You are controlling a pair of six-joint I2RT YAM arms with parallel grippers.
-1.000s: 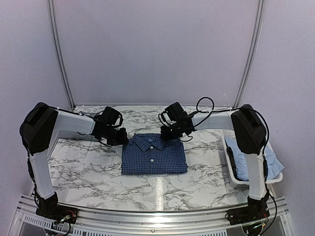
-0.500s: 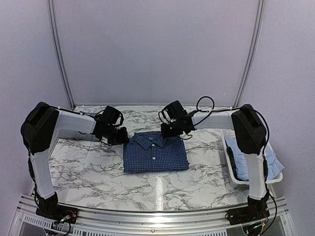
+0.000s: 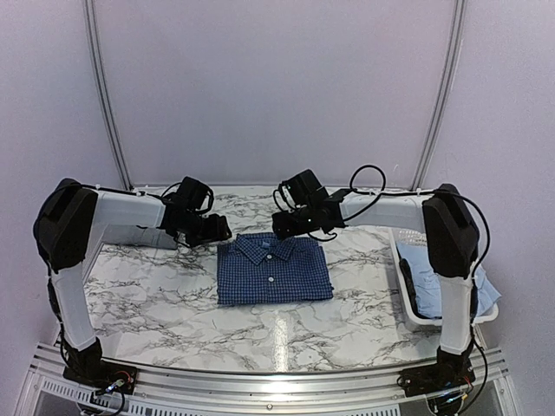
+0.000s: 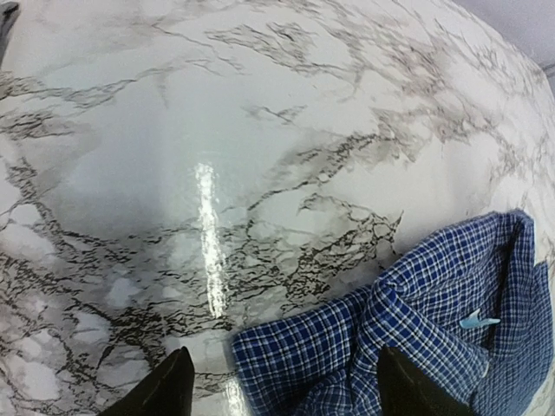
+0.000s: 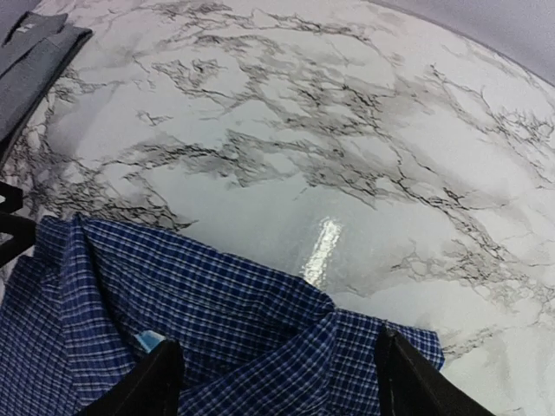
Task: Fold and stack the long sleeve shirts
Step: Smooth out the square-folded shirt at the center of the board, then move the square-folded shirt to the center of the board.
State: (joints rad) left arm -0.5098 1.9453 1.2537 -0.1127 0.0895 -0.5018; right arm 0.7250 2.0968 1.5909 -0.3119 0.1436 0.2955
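Observation:
The dark blue checked shirt (image 3: pixel 273 270) lies folded into a rectangle in the middle of the table, collar toward the back. My left gripper (image 3: pixel 217 232) hovers open at its back left corner, and the cloth (image 4: pixel 416 321) lies loose between and under the black fingertips (image 4: pixel 169 388). My right gripper (image 3: pixel 284 227) hovers open over the collar edge, holding nothing, with the shirt (image 5: pixel 199 303) spread below its fingertips (image 5: pixel 408 386). A folded grey shirt (image 5: pixel 35 48) lies at the far left. The light blue shirt (image 3: pixel 438 269) sits crumpled in the basket.
A white basket (image 3: pixel 401 260) stands at the table's right edge beside the right arm, with a dark piece of cloth (image 3: pixel 408 282) along its inner wall. Bare marble table (image 3: pixel 156 295) stretches in front of and left of the folded shirt.
Both grippers have opened and let go of the checked shirt's back edge, which now rests on the table. Both have lifted slightly off the cloth.

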